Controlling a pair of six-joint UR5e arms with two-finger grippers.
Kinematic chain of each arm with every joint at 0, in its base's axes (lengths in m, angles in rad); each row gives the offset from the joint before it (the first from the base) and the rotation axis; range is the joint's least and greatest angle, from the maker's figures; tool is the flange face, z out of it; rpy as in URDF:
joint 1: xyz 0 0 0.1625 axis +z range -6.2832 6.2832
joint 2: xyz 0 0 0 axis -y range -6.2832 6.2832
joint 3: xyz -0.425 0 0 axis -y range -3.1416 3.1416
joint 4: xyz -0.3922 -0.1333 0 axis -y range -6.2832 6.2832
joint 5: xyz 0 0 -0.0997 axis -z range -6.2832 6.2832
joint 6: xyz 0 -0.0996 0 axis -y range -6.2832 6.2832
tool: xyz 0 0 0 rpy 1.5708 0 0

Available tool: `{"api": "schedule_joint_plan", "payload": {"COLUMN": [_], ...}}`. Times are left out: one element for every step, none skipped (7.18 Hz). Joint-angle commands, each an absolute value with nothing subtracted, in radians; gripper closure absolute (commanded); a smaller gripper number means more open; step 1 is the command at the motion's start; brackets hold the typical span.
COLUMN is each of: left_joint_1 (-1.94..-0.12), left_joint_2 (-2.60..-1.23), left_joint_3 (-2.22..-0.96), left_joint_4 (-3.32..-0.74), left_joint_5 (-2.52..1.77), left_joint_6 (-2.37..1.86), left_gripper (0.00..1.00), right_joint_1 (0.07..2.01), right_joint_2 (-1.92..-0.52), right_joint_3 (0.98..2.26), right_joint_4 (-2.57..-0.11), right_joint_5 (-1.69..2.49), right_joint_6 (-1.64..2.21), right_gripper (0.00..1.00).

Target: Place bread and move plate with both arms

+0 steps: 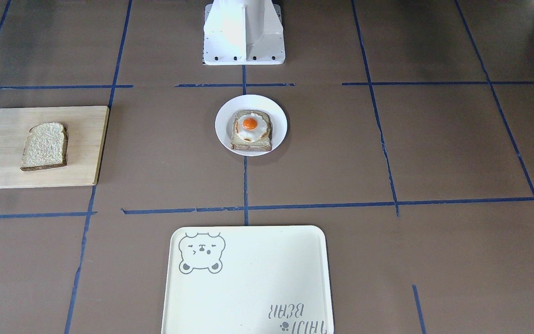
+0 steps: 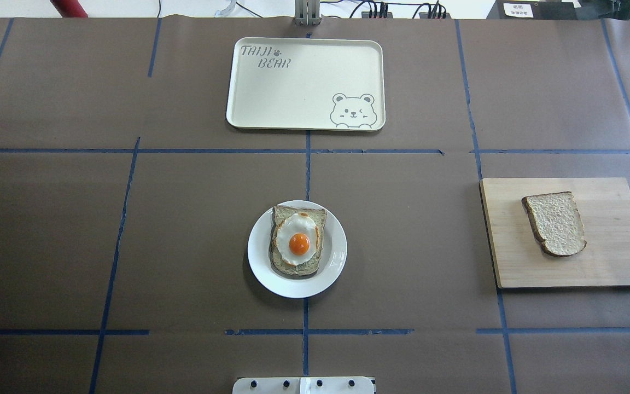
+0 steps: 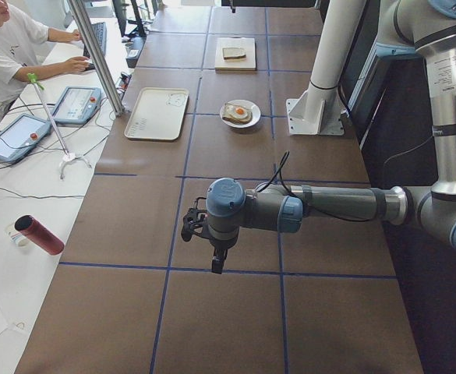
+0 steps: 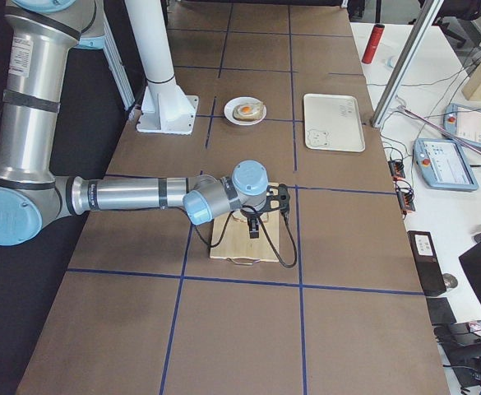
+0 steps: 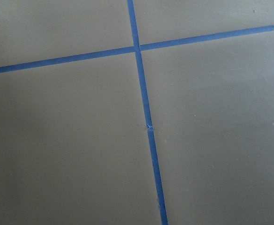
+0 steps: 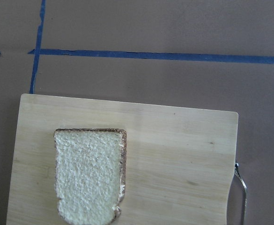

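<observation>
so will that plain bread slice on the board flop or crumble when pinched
The bread looks thin and porous, so probably light and apt to sag if held by one edge. Its crumb looks soft; a hard pinch may dent it.

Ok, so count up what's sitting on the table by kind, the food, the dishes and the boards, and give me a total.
Bread slices: 2 (plain bread slice, egg-topped slice)
Fried egg: 1
White plate: 1
Cream tray: 1
Wooden cutting board: 1
Total: 6
</observation>
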State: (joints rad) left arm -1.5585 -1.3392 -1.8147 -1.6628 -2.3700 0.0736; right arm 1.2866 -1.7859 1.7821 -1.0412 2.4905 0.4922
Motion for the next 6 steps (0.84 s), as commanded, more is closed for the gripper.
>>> {"api": "schedule_joint_plan", "payload": {"left_joint_1": [-1.559, -1.559, -1.559, -1.559, -1.559, -1.559], "left_joint_2": [-1.339, -1.339, -1.339, -1.339, -1.339, -1.339], "left_joint_3": [-1.815, -1.815, -1.815, -1.815, -1.816, -1.816], "left_joint_4": [-1.664, -1.663, -1.663, -1.664, -1.664, -1.664], "left_joint_5": [-2.37, -2.37, -2.37, -2.37, -2.37, -2.37], "left_joint_6": [0.074, 0.074, 0.074, 0.074, 0.074, 0.074], "left_gripper": [0.0, 0.0, 0.0, 0.0, 0.0, 0.0], "right_joint_1": [1.131, 1.061, 1.034, 1.02, 1.002, 0.987], "right_joint_2": [-1.778, -1.778, -1.778, -1.776, -1.776, -1.776], "right_joint_3": [1.694, 1.671, 1.626, 1.625, 1.624, 1.623], "right_joint_4": [-0.722, -0.672, -0.626, -0.62, -0.62, -0.62], "right_joint_5": [2.412, 2.349, 2.347, 2.349, 2.345, 2.344], "right_joint_6": [0.807, 0.852, 0.856, 0.87, 0.88, 0.881], "right_gripper": [0.06, 0.1, 0.13, 0.16, 0.18, 0.21]}}
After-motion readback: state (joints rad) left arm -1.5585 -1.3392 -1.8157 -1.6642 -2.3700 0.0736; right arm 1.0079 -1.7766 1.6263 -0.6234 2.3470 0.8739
